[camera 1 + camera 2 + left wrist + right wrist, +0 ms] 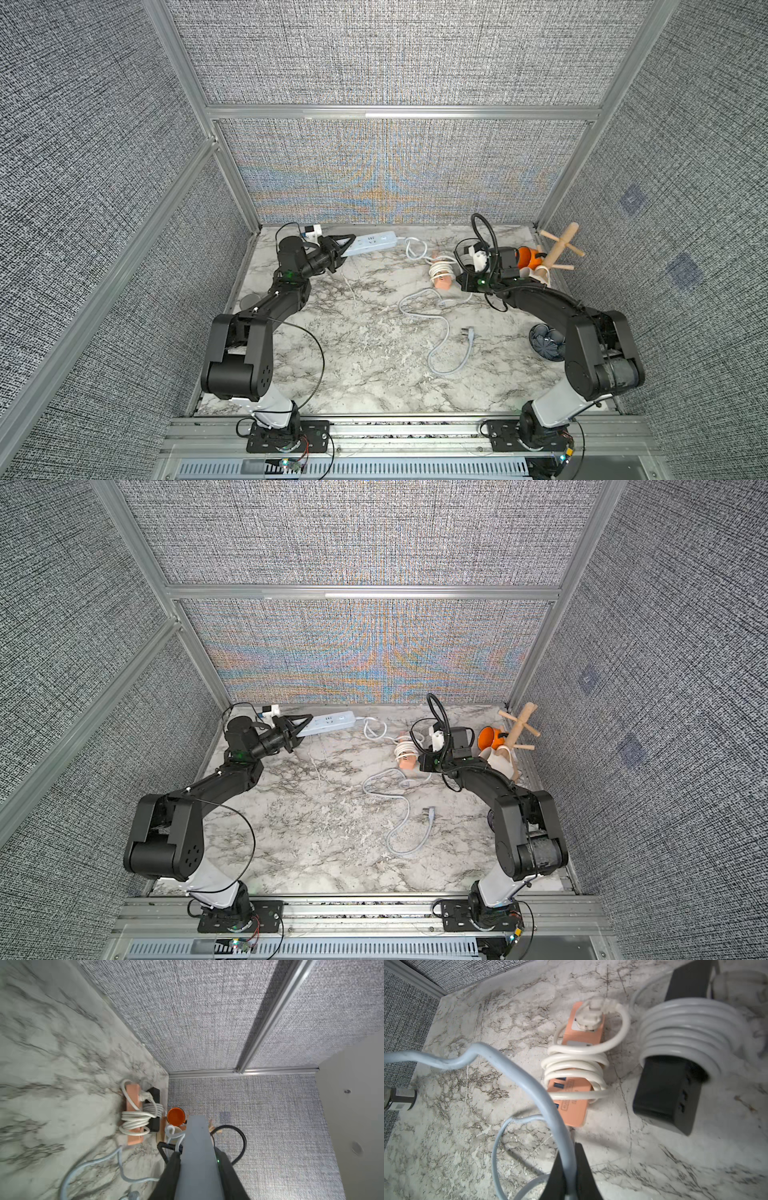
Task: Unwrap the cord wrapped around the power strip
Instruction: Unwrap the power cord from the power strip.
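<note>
Pale-blue plastic power strip (374, 241) is by the back wall in both top views, its pale-blue rubber cord (446, 328) loose across the marble tabletop (353, 374). Left wrist view: my left gripper (198, 1167) clamps the strip. Right wrist view: my right gripper (569, 1159) pinches the cord; unwinding seems nearly done, next I'd draw it straight

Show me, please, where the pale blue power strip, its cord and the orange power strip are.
pale blue power strip (375, 240): in a top view, middle of its socket face.
pale blue cord (513, 1068): right wrist view, raised stretch.
orange power strip (574, 1114): right wrist view, bare end.
</note>
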